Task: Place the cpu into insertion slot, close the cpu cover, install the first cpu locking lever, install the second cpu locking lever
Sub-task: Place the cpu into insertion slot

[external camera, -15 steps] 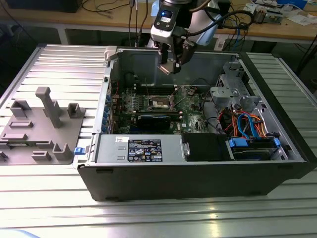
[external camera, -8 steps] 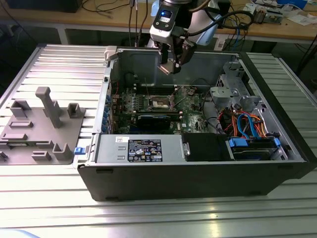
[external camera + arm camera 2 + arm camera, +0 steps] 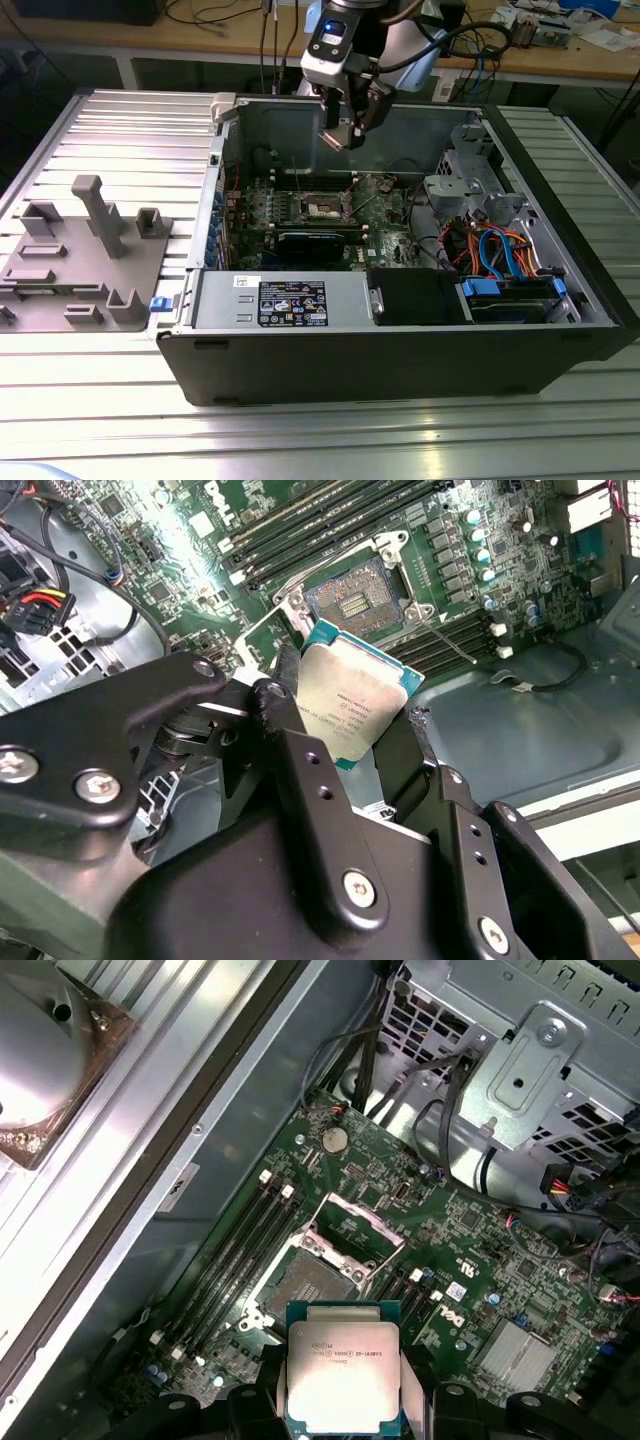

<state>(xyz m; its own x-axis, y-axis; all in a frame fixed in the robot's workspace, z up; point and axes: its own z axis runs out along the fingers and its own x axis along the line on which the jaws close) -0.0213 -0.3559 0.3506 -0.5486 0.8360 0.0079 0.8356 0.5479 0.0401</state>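
Fingers [image 3: 290, 720] clamp the silver-topped, green-edged square cpu [image 3: 343, 1360] above the open insertion slot [image 3: 305, 1285].

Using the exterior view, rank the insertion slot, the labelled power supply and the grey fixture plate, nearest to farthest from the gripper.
1. The insertion slot, on the motherboard below the gripper, which holds the cpu.
2. The labelled power supply, along the front wall of the case.
3. The grey fixture plate, outside the case at the exterior view's left.
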